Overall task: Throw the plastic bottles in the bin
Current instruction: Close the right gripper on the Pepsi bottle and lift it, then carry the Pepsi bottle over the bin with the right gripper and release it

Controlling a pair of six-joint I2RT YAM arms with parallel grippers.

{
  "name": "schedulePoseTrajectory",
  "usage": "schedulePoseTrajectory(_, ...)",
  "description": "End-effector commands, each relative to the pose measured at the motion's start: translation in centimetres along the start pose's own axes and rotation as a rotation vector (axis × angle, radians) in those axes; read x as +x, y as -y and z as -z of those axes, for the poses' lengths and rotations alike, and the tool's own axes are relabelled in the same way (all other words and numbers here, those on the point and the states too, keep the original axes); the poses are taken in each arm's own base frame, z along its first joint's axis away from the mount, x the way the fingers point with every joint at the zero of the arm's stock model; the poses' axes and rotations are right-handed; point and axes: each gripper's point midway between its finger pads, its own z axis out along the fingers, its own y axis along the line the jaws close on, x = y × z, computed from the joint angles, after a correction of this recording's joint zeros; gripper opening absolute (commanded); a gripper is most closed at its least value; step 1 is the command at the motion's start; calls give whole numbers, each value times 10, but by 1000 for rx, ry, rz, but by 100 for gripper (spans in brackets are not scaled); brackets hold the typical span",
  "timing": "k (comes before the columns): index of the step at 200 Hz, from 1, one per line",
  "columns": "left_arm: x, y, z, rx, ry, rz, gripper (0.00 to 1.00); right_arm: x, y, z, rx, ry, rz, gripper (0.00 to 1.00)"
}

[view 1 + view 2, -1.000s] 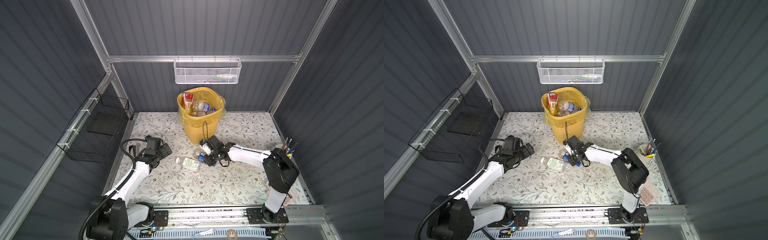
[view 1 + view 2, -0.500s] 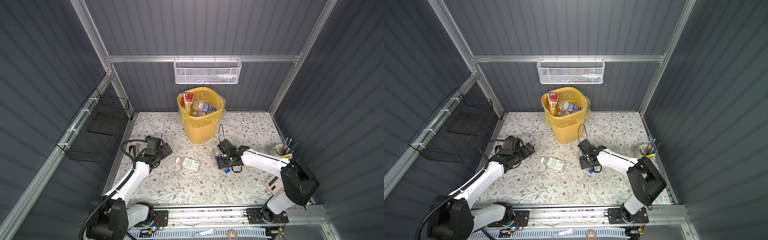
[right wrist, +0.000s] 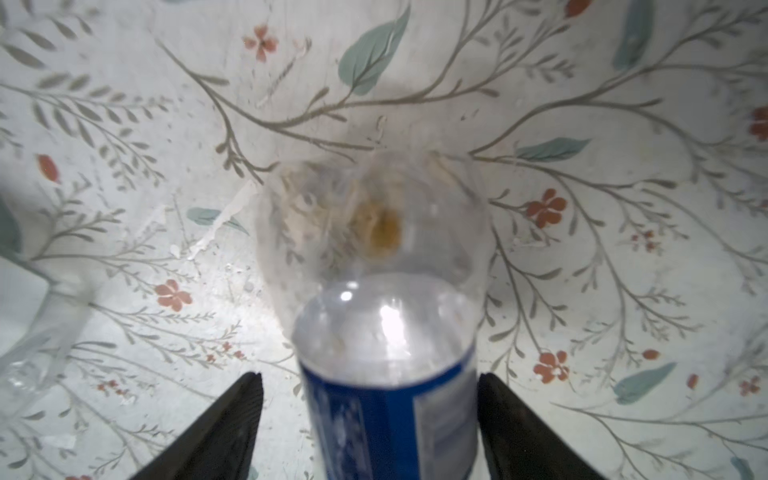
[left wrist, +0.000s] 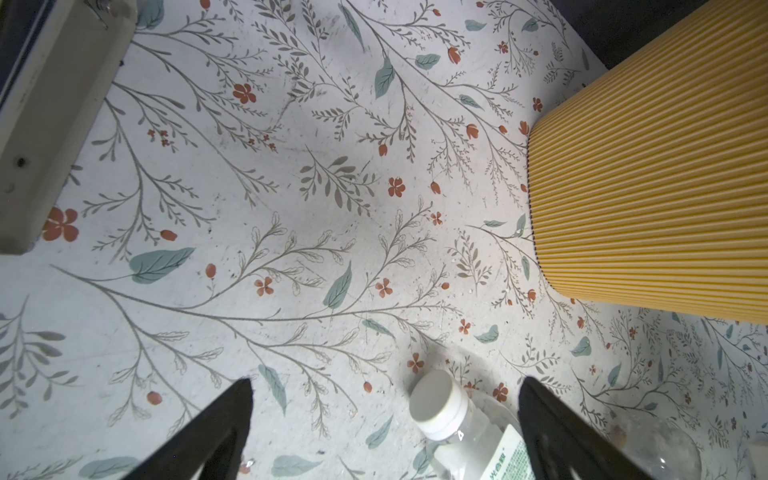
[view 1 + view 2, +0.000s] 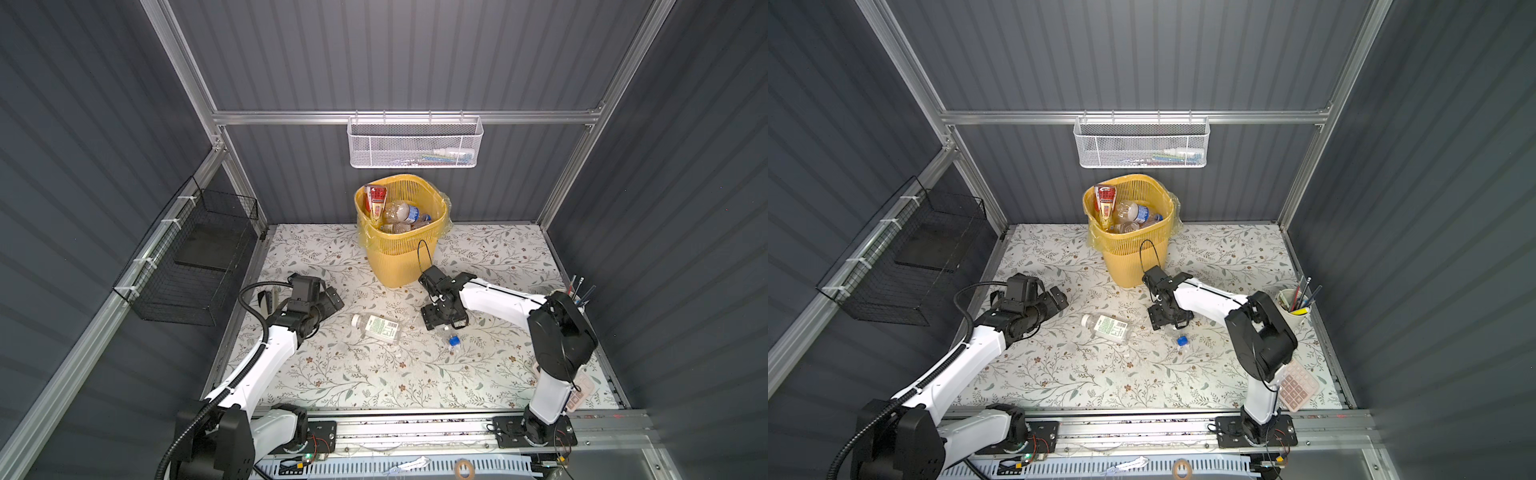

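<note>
A clear bottle with a blue label and blue cap lies on the floral table. My right gripper stands over it, open, one finger on each side and a gap showing beside the label. A white-capped bottle with a green-white label lies to its left. My left gripper is open a little left of that cap, holding nothing. The yellow bin stands at the back with several bottles inside.
A white mesh basket hangs on the back wall above the bin. A black wire basket hangs on the left wall. A pen cup and a pink calculator sit by the right edge, near my right arm.
My right gripper was holding the blue-labelled bottle near the bin's foot; it moved the bottle a little to the right and opened, and now stands over it. The left arm has not moved.
</note>
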Motion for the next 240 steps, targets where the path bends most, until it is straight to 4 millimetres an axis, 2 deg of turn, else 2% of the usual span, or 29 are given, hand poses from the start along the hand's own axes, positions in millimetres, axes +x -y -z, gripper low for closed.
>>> schedulePoseTrajectory(1, 2, -6, 4, -24, 0, -4, 100, 12, 3, -7, 17, -88, 38, 74)
schedulePoseTrajectory(16, 1, -6, 4, -28, 1, -14, 100, 8, 0, -5, 9, -78, 39, 65)
schedulePoseTrajectory(45, 1, -7, 2, -37, -4, -20, 100, -3, 6, 15, 18, 2, 21, 57)
schedulePoseTrajectory(67, 2, -6, 0, -32, -7, -21, 100, -18, 12, 48, 11, 146, -2, 50)
schedulePoseTrajectory(80, 1, -5, 0, -30, -3, -20, 100, -30, 19, 76, 2, 278, -32, 48)
schedulePoseTrajectory(94, 0, -5, 2, -27, 3, -20, 100, -40, 29, 109, -17, 412, -70, 49)
schedulePoseTrajectory(111, -1, -4, 3, -21, 13, -20, 100, -55, 48, 158, -36, 598, -129, 49)
schedulePoseTrajectory(134, -1, -2, 5, -10, 23, -20, 100, -75, 77, 238, -126, 860, -226, 50)
schedulePoseTrajectory(150, 2, 2, 5, -4, 25, -26, 100, -92, 95, 305, -192, 1077, -270, 50)
schedulePoseTrajectory(166, 7, 6, 4, -4, 28, -41, 100, -110, 97, 364, -235, 1231, -228, 52)
schedulePoseTrajectory(178, 10, 12, 5, -1, 32, -58, 100, -127, 91, 394, -252, 1284, -174, 53)
schedulePoseTrajectory(196, 17, 22, 5, -4, 34, -86, 100, -158, 76, 417, -308, 1301, -106, 54)
schedulePoseTrajectory(209, 21, 26, 5, -3, 28, -79, 100, -183, 63, 418, -365, 1290, -75, 55)
schedulePoseTrajectory(226, 30, 29, 5, 3, 7, -40, 100, -216, 47, 396, -417, 1209, -56, 56)
schedulePoseTrajectory(230, 31, 30, 6, 6, 5, -29, 100, -225, 43, 386, -427, 1176, -51, 57)
schedulePoseTrajectory(232, 32, 30, 7, 6, 3, -25, 100, -231, 40, 371, -430, 1140, -49, 57)
schedulePoseTrajectory(240, 36, 30, 9, 2, 1, -8, 100, -243, 33, 347, -434, 1059, -39, 58)
